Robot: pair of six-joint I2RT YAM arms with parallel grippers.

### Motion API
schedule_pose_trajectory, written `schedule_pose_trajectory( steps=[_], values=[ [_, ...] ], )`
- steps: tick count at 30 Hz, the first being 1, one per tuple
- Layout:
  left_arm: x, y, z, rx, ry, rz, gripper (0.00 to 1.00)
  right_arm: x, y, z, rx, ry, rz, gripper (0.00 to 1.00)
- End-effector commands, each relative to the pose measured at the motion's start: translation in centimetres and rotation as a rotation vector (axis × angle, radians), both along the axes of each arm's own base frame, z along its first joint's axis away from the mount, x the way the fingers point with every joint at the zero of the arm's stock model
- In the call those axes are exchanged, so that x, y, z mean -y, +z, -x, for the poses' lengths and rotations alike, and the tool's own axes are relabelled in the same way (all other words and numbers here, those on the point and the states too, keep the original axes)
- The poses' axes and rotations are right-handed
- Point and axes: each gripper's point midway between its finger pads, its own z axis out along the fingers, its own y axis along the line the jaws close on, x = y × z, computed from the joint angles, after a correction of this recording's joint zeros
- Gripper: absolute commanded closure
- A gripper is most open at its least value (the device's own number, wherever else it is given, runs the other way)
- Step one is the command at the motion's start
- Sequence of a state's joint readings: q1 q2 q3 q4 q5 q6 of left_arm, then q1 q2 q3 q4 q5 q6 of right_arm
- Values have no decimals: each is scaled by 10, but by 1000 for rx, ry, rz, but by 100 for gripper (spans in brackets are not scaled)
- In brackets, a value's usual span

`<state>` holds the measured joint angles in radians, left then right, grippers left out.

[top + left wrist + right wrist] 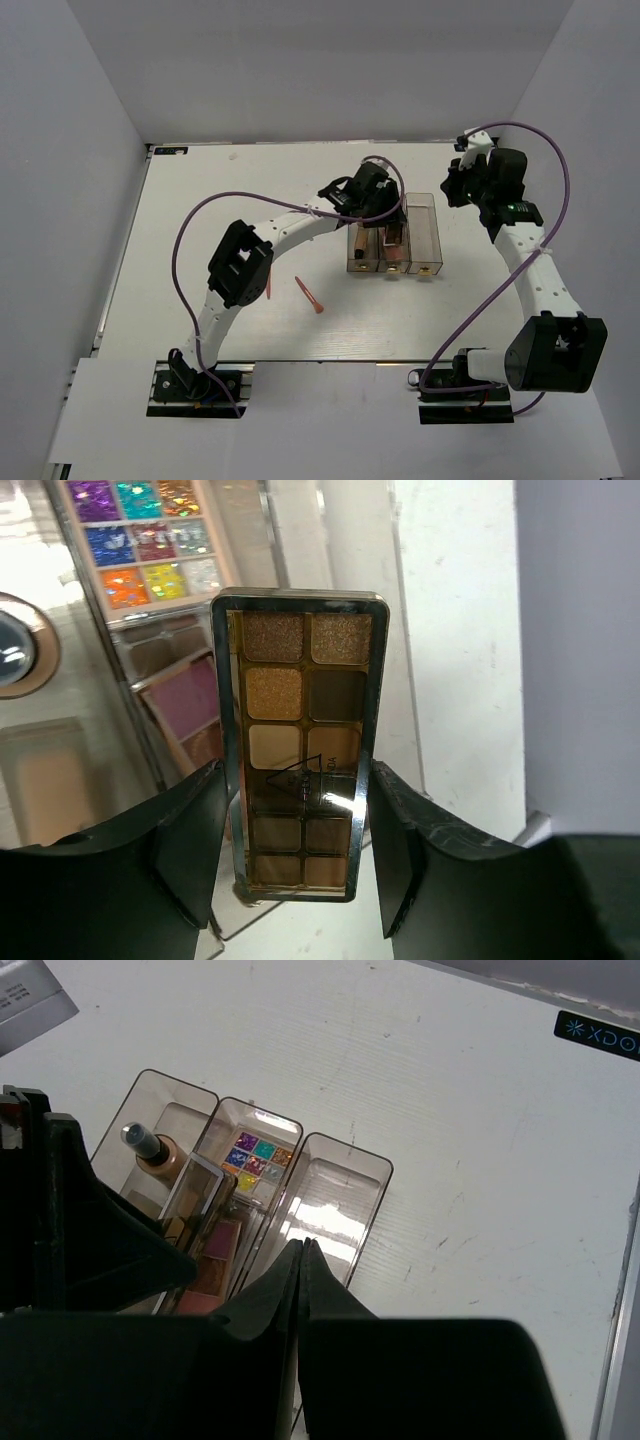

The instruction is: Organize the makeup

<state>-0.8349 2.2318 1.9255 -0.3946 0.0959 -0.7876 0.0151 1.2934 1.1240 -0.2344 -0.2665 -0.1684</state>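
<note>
My left gripper (298, 772) is shut on a brown eyeshadow palette (300, 750), held upright over the middle one of three clear boxes (393, 245). That box holds a colourful glitter palette (150, 535) and a pinkish palette (185, 695). The left box (150, 1110) holds a tan bottle (150, 1150) with a dark cap. The right box (335, 1200) has nothing in it. Two salmon-pink sticks (310, 295) (270, 287) lie on the table in front of the boxes. My right gripper (303, 1245) is shut on nothing, raised to the right of the boxes (455, 185).
The left arm (240, 265) stretches across the table's middle towards the boxes. A white boxy object (30, 995) shows at the right wrist view's top left corner. The table's far edge carries a dark label (600, 1035). Grey walls enclose the table.
</note>
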Motion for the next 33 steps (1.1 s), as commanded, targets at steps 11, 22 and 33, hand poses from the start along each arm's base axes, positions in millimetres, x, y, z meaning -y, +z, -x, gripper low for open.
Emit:
schedule_pose_trajectory(
  steps=[11,22,33],
  values=[
    [3,-9,0,-13,55,-62,46,3,12,4,38,5,-41,99],
    [8,31,-11,59,89,3,27,-5,8,11,21,68,-45,82],
    [-5,104,-7,162,102,91,46,-70,22,68,54,595,-127,71]
  ],
)
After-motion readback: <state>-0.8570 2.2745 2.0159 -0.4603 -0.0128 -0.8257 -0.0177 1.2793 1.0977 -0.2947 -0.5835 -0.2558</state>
